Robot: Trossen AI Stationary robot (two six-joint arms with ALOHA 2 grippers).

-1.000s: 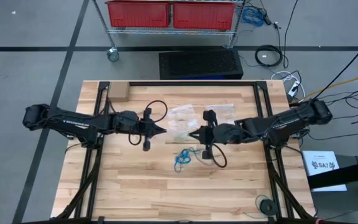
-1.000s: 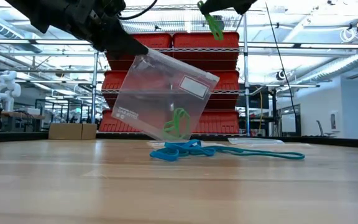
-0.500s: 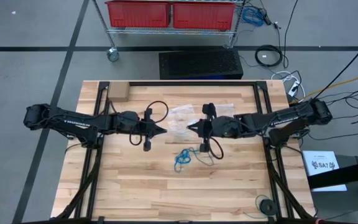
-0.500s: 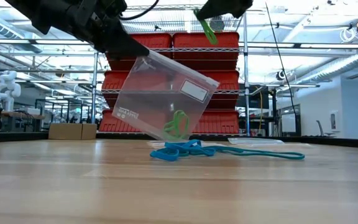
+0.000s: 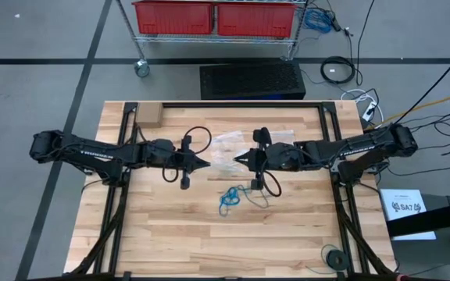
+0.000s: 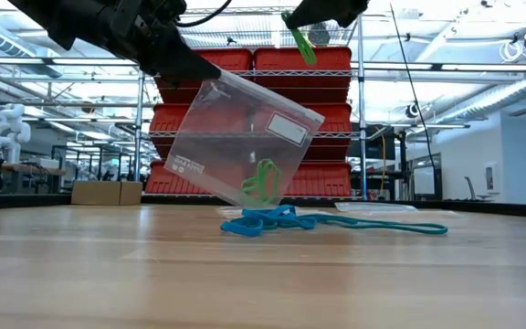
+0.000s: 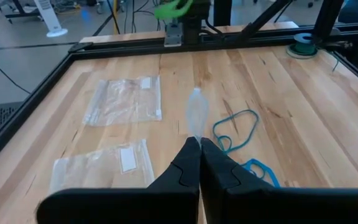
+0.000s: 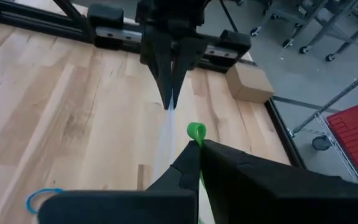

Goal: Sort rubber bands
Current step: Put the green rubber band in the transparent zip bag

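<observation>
A clear plastic bag (image 6: 245,137) hangs over the middle of the table with a green rubber band (image 6: 261,181) lying in its lowest corner. My left gripper (image 6: 204,73) is shut on the bag. My right gripper (image 6: 295,20) is shut on another green rubber band (image 6: 301,42) and stands above the bag's upper edge, tip to tip with the left gripper (image 5: 208,162) in the high view. Blue rubber bands (image 6: 263,221) and a long teal one (image 6: 382,227) lie on the table under and beside the bag. My left gripper pinches the bag's upper corner (image 6: 212,82) between its two fingers, coming from the table's left and slanting down. The bag hangs tilted below the fingers, clear of the table. My right gripper pinches the green band (image 8: 196,132) between its fingers, coming from the table's right and slanting down. A short loop sticks out past the tips and the band is lifted clear.
Two more clear bags (image 7: 126,99) (image 7: 104,165) lie flat on the far middle of the table. A cardboard box (image 5: 148,115) sits at the far left corner, and a tape roll (image 5: 334,256) near the near right corner. Red bins fill a rack beyond the table.
My right gripper has carried the green band a little toward the table's far edge and toward the left gripper, so the band now sits nearer the bag's upper edge. The bag and my left gripper have stayed where they were.
</observation>
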